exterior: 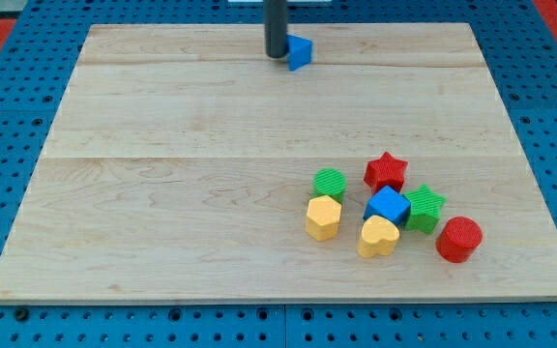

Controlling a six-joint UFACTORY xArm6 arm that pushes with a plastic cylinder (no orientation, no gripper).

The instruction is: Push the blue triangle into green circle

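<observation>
The blue triangle (301,52) lies near the view's top, a little right of the middle. My tip (276,55) stands just to its left, touching or almost touching it. The green circle (330,183) sits far below, in the lower right part of the board, at the upper left of a cluster of blocks.
Around the green circle are a red star (386,171), a blue cube (387,207), a green star (424,208), a yellow hexagon (323,217), a yellow heart (377,237) and a red cylinder (458,239). The wooden board (162,193) lies on a blue pegboard.
</observation>
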